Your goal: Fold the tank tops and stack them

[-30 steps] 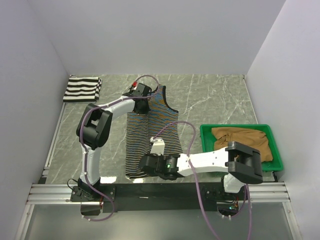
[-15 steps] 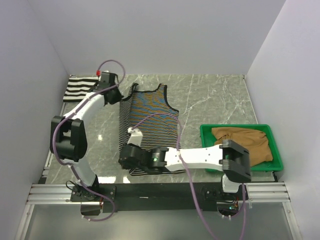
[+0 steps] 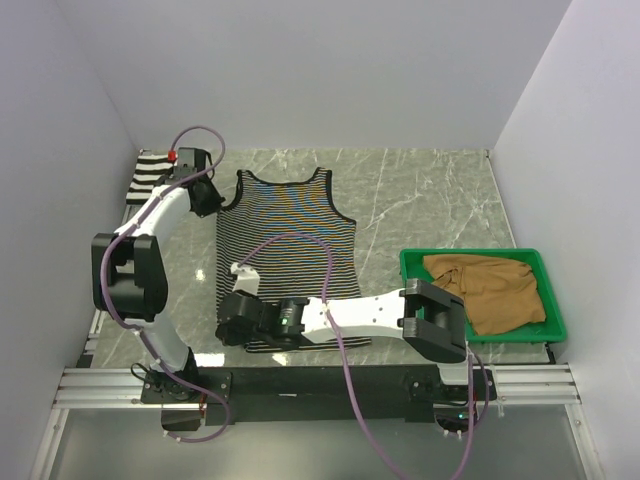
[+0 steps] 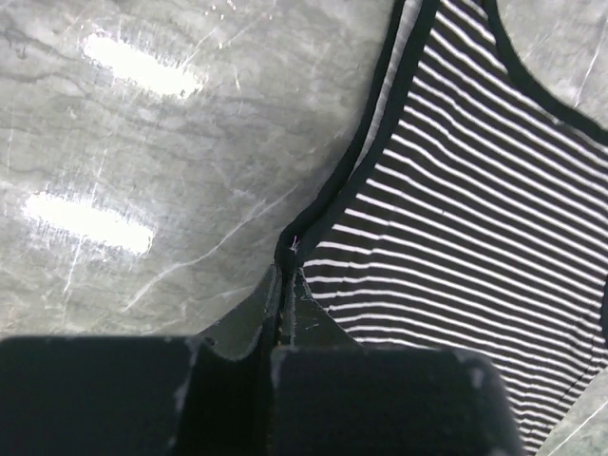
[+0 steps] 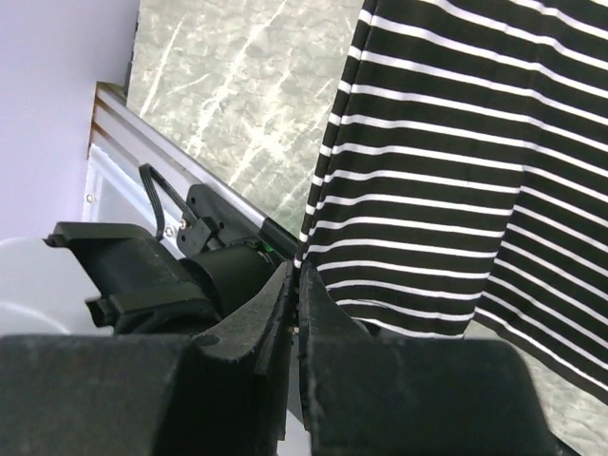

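My left gripper (image 3: pixel 205 197) is at the far left of the counter (image 3: pixel 420 200), fingers pressed together on the dark binding of the pinstripe top (image 3: pixel 295 240) at its left armhole. In the left wrist view the gripper (image 4: pixel 285 275) pinches that black edge right where it curves, and the top (image 4: pixel 456 218) spreads away to the right, its held edge lifted off the marbled surface.

My right gripper (image 3: pixel 233 322) reaches across from the right side to the near left corner of the same top. Its fingers are also closed, with the hem's corner caught between them. From the right wrist view the gripper (image 5: pixel 295 280) sits at the fabric's edge, the top (image 5: pixel 456 142) running up and to the right, and the metal rail (image 5: pixel 190 157) at the counter's near edge lies just beyond it.

The pinstripe top lies spread out left of centre, neck toward the far wall, hem toward me, both straps showing.

The striped top (image 3: pixel 150 168) rests folded in the far left corner, partly hidden behind my left arm, just apart from the pinstripe one.

The tan top (image 3: pixel 495 290) lies crumpled inside the green tray (image 3: pixel 470 253) at the near right, well apart from the other two.
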`<action>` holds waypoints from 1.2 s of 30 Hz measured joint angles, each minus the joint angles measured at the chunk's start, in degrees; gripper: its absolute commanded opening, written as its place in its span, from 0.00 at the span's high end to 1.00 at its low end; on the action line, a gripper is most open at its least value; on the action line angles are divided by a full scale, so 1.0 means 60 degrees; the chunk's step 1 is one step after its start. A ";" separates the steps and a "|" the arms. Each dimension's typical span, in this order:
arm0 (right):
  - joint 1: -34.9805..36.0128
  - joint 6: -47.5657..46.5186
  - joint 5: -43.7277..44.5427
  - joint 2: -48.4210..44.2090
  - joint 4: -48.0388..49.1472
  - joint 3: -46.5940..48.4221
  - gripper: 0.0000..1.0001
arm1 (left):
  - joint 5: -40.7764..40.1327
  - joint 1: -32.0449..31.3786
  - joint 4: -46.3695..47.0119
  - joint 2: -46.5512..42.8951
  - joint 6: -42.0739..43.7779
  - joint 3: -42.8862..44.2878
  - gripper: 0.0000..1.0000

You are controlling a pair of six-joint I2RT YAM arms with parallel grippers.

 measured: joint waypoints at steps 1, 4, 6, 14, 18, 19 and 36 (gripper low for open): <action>0.0000 0.0018 -0.0015 -0.0036 0.0131 -0.0117 1.00 | 0.0029 0.0022 -0.0040 0.0015 0.0073 0.0011 0.99; -0.0029 0.0087 -0.0076 -0.0244 0.0361 -0.0627 1.00 | 0.0204 0.0040 -0.0368 0.0233 0.0284 0.0342 0.99; -0.0109 0.0142 -0.0131 -0.0346 0.0495 -0.0878 1.00 | 0.0339 0.0036 -0.0637 0.0539 0.0433 0.0718 0.99; -0.0251 0.0361 -0.0678 -0.0364 0.1158 -0.0911 1.00 | 0.0568 0.0033 -0.0998 0.0885 0.0758 0.1060 0.99; -0.0324 0.0550 -0.0907 -0.0364 0.1574 -0.0914 1.00 | 0.0703 0.0029 -0.1082 0.0885 0.0776 0.1198 0.99; -0.0342 0.0583 -0.0918 -0.0364 0.1665 -0.0933 1.00 | 0.0761 0.0029 -0.1075 0.0885 0.0772 0.1217 0.99; -0.0576 0.1319 -0.0608 -0.2215 0.2699 -0.4288 1.00 | 0.1002 -0.1643 -0.0834 0.1308 0.0404 0.1603 0.99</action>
